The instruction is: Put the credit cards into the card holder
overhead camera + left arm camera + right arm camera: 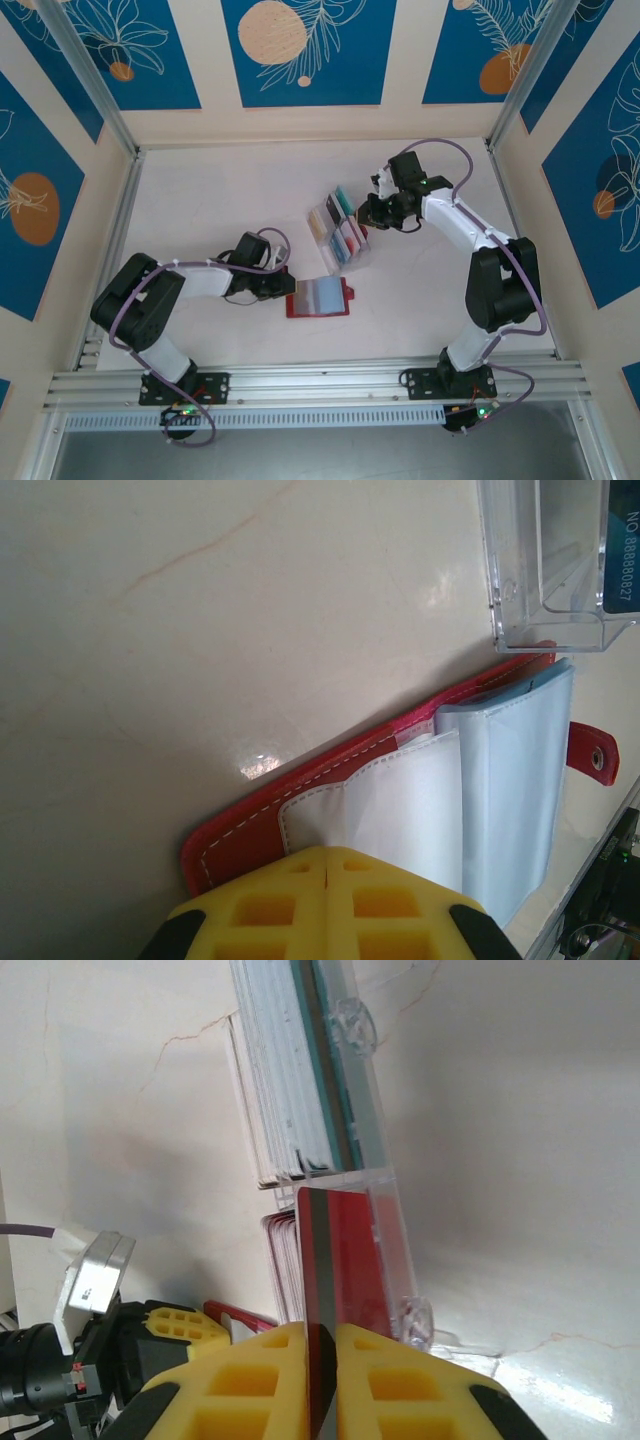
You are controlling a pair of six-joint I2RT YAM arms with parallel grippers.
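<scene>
Right gripper (320, 1338) pinches a thin red plastic card (338, 1260) at the clear slotted rack (366, 1110). Near the rack, the left gripper (328, 858), jaws closed, rests on the open red folding wallet (330, 768).

Pale marbled table (220, 200), blue floral walls (300, 50)

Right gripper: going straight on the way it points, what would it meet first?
Probably the clear rack, straight ahead; the right gripper is shut on a red card standing at its near end.
</scene>
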